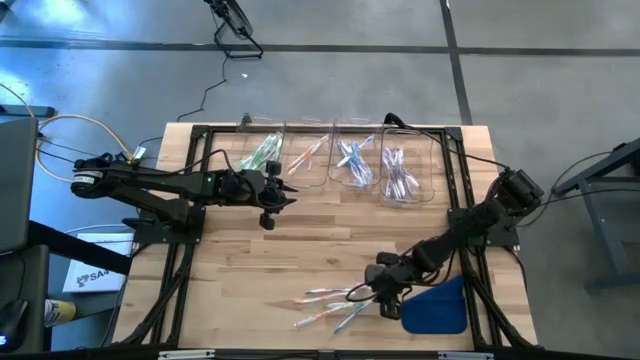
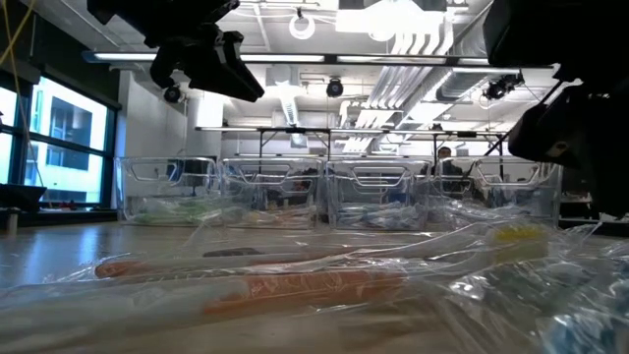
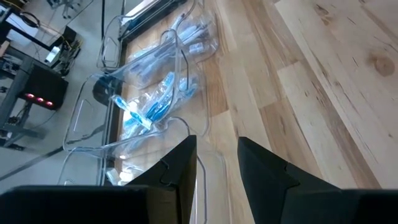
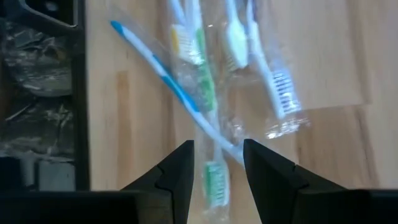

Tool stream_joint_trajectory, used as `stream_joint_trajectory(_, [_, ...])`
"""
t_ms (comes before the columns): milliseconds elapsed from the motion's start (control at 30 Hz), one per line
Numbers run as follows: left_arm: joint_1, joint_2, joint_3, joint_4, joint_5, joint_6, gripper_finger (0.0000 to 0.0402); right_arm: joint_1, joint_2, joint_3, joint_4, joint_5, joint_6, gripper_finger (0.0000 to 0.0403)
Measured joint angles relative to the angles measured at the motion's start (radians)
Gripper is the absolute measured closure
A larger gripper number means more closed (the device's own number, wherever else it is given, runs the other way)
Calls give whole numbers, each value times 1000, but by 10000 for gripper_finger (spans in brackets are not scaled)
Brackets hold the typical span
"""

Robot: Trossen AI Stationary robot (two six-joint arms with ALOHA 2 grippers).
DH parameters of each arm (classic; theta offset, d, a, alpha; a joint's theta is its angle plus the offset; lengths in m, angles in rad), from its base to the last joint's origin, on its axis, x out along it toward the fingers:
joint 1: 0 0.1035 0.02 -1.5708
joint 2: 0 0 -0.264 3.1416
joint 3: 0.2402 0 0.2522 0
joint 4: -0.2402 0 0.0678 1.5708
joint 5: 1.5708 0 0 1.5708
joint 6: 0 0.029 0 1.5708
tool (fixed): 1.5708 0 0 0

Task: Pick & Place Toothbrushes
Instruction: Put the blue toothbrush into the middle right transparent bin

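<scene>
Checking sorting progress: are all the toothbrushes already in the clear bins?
No: in the high view several toothbrushes lie loose on the table near the right tool, outside the clear bins.

4 bins (image 1: 340, 160) behind loose toothbrushes (image 1: 330, 305) on table (image 1: 250, 260).

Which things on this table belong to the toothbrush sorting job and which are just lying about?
Job:
- wrapped thin plastic toothbrushes loose on the wood
- four clear plastic bins holding colour-sorted brushes
- left gripper, open
- right gripper, open

Lying about:
- flat blue cloth-like piece
</scene>
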Motion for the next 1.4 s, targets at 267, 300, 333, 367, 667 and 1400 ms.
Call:
stream_joint_trajectory(267, [0, 0, 0, -1, 0, 0, 288, -1, 0, 0, -16, 72, -6, 237])
stream_joint_trajectory(300, [0, 0, 0, -1, 0, 0, 288, -1, 0, 0, -15, 72, -6, 228])
stream_joint_trajectory(333, [0, 0, 0, -1, 0, -1, 288, -1, 0, 0, -15, 72, -6, 218])
stream_joint_trajectory(367, [0, 0, 0, -1, 0, 0, 288, -1, 0, 0, -15, 71, -6, 209])
stream_joint_trajectory(667, [0, 0, 0, -2, 0, -1, 288, 7, 0, 0, -15, 72, -163, 191])
stream_joint_trajectory(1400, [0, 0, 0, -2, 0, -1, 288, 5, 3, 0, -22, 98, -187, 195])
